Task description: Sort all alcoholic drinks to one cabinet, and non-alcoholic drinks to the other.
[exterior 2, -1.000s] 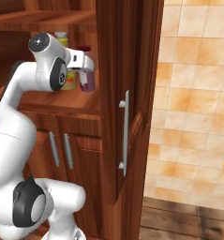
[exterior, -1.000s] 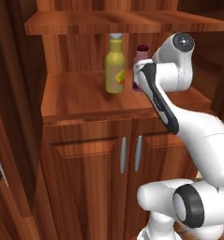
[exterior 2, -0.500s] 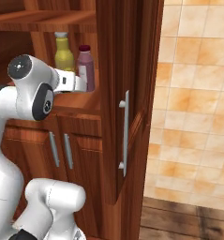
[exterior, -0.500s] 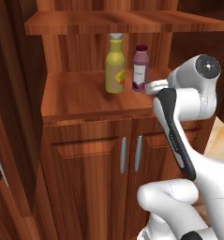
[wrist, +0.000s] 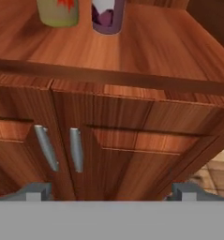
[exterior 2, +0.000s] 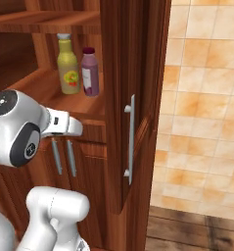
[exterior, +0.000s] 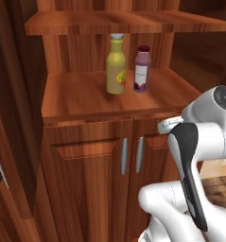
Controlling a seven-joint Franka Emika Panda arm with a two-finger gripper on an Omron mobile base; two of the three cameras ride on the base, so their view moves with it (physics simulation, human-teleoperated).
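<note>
The non-alcoholic drinks stand upright side by side at the back of the cabinet's open shelf (exterior: 81, 97). They are a mustard-yellow bottle (exterior: 116, 64) (exterior 2: 68, 66) with a grey cap, and to its right a mauve bottle (exterior: 142, 69) (exterior 2: 89, 72) with a maroon cap. Their bases show at the top of the hand view, yellow (wrist: 58, 11) and mauve (wrist: 106, 16). My gripper (wrist: 111, 191) is open and empty, its fingertips (wrist: 36, 191) wide apart. It hangs in front of the shelf's edge, below the bottles, facing the lower doors. The alcoholic drinks are out of view.
Two lower cabinet doors with silver bar handles (exterior: 124, 156) (wrist: 76, 150) are closed under the shelf. A tall open door with a vertical handle (exterior 2: 129, 139) stands on the right, another dark door panel (exterior: 13, 94) on the left. Beige tiled wall (exterior 2: 206, 98) lies further right.
My hand has drawn back from the mauve bottle and dropped below the shelf edge. Both bottles stay upright on the shelf. The jaws have stayed open.
</note>
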